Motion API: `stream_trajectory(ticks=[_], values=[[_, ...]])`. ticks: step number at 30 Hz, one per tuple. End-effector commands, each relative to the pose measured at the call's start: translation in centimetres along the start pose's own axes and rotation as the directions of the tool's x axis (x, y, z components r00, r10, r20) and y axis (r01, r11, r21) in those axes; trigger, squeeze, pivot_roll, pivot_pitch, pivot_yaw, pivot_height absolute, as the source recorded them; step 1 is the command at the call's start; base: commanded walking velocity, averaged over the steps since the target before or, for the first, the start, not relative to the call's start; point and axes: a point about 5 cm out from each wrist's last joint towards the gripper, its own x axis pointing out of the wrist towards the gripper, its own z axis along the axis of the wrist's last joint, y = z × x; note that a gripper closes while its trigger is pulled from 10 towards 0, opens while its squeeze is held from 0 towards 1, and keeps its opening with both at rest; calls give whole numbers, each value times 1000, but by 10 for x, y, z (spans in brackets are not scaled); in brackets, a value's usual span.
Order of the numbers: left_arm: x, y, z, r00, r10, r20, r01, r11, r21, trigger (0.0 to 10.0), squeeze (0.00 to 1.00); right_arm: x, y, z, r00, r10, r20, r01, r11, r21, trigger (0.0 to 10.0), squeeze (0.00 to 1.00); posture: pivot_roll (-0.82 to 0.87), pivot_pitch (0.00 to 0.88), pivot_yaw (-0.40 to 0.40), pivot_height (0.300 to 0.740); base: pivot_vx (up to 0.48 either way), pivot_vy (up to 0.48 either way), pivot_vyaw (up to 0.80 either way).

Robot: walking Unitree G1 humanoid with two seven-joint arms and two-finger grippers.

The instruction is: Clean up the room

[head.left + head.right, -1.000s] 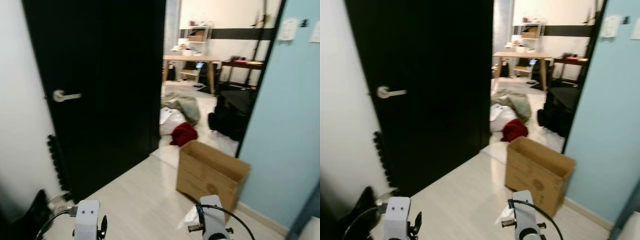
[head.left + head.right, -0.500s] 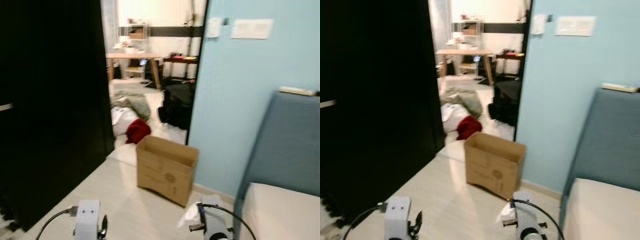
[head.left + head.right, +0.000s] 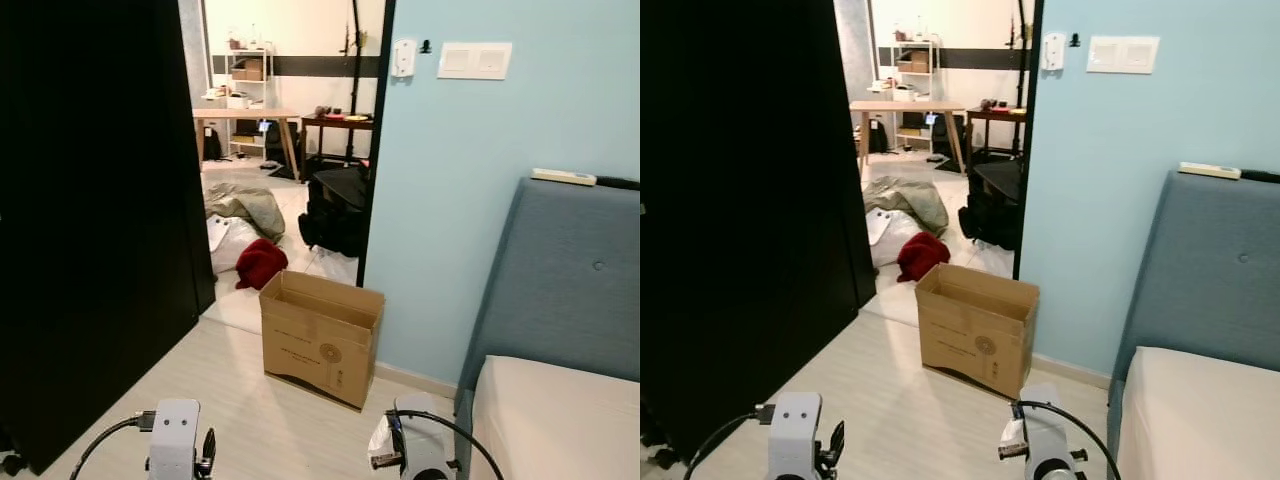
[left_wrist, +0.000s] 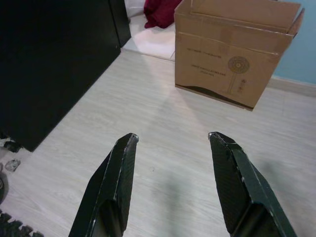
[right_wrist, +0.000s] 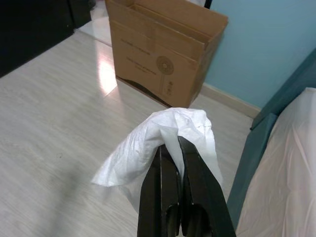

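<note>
Right wrist view is showing the right gripper (image 5: 171, 143) pinching a crumpled white wrapper (image 5: 163, 140) above the floor, near the open cardboard box (image 5: 165, 47). Farther from the box, the left gripper (image 4: 172, 137) is hanging spread.

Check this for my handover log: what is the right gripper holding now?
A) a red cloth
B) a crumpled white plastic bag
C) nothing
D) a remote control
B: the right gripper is shut on a crumpled white plastic bag, held above the floor short of the open cardboard box.
</note>
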Motion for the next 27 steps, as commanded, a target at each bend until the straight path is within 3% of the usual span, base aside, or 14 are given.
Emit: stream_trajectory(ticks=[1, 7, 27], values=[[0, -1, -1, 1000, 5, -7, -5, 1000, -2, 10000, 0, -1, 1, -4, 1000, 1, -22, -1, 1000, 0, 10000, 0, -43, 54, -15, 740, 0, 0, 0], [1, 2, -2, 1000, 17, -14, -17, 1000, 11, 10000, 0, -1, 0, -4, 1000, 1, -25, 0, 1000, 10, 10000, 0, -39, 49, -14, 740, 0, 0, 0], [1, 3, -1, 1000, 7, -8, -7, 1000, 14, 10000, 0, -1, 1, -4, 1000, 0, -24, 1, 1000, 24, 10000, 0, -38, 38, -10, 740, 285, 0, 0]])
